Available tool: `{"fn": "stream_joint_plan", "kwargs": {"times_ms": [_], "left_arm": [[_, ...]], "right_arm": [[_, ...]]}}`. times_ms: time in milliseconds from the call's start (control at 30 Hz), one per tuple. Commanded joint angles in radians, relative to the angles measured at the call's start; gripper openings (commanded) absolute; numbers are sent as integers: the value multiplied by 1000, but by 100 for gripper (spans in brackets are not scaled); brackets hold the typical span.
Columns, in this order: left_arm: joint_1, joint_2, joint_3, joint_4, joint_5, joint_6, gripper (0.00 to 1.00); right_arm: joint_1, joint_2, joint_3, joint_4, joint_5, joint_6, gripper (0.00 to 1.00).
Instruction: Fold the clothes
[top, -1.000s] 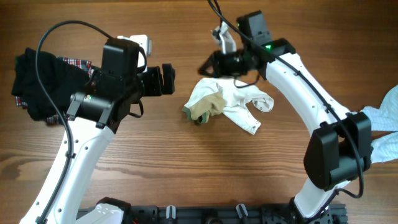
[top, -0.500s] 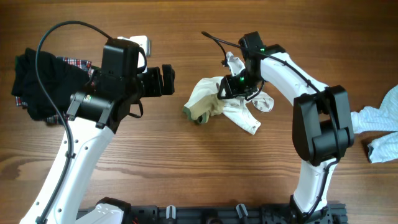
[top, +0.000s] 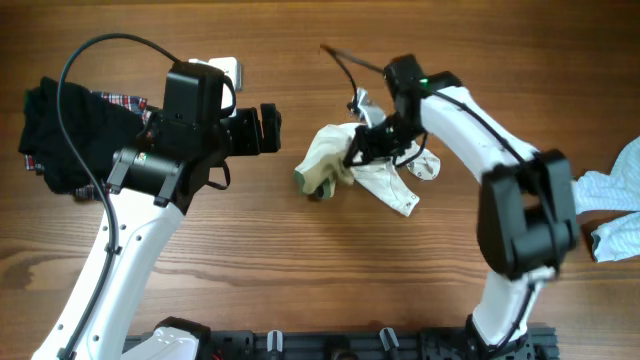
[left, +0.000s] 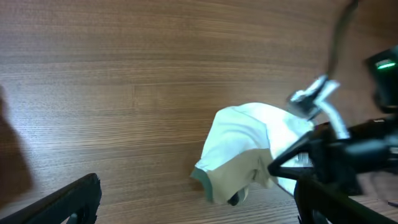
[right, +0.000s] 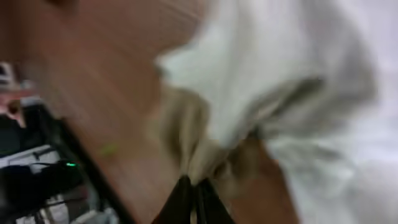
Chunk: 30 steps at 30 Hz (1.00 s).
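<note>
T-shirt (top: 325, 160) is lying crumpled on the table (top: 300, 265), the right gripper (top: 357, 152) clamping tight on its tan fold, probably for spreading it flat, while the left gripper (top: 268, 128) is hovering nearby, spread wide.

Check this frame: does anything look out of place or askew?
The T-shirt lies crumpled in the middle, unfolded, its tan sleeve bunched at one end. Dark clothes and a pale-blue piece sit heaped at opposite sides.

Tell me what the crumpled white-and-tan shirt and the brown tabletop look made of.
The crumpled white-and-tan shirt: soft matte knit, likely cotton jersey; it lies in limp folds, no sheen. The brown tabletop: wood or wood-look laminate, low-sheen finish; long grain lines run across it.
</note>
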Motion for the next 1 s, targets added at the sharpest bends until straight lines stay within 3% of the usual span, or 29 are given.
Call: {"fn": "stream_joint_plan", "kwargs": {"times_ms": [0,100,167,267,367,400,433,467,533,567,700,967], "left_arm": [[5,-13,19,14,-13,16,99],[5,-13,19,20,-13,16,100],[5,-13,19,26,-13,16,99],[5,-13,19,24,-13,16,99],[5,-13,19,3,-13,16,99],[5,-13,19,-14,-13,16,100],[5,-13,19,-27,-14,18,100],[5,-13,19,-32,-13,29,100],[5,-13,19,-24,-13,39,100],[5,-13,19,-20,-13,39,100],[5,-13,19,-2,-13,39,99],[5,-13,19,0,-13,39,100]], "right_arm": [[10,-138,18,50,-93,87,4],[18,-136,17,249,-216,255,4],[45,-118,16,477,-215,426,4],[101,-80,16,690,-143,576,4],[77,-63,16,518,34,432,5],[53,-63,16,443,69,382,12],[8,-63,16,321,98,299,32],[-28,-63,15,228,108,228,43],[-100,-60,5,56,203,103,60],[-103,-54,3,39,218,82,63],[-84,-31,-65,105,227,38,66],[-29,-16,-235,294,144,-18,56]]}}
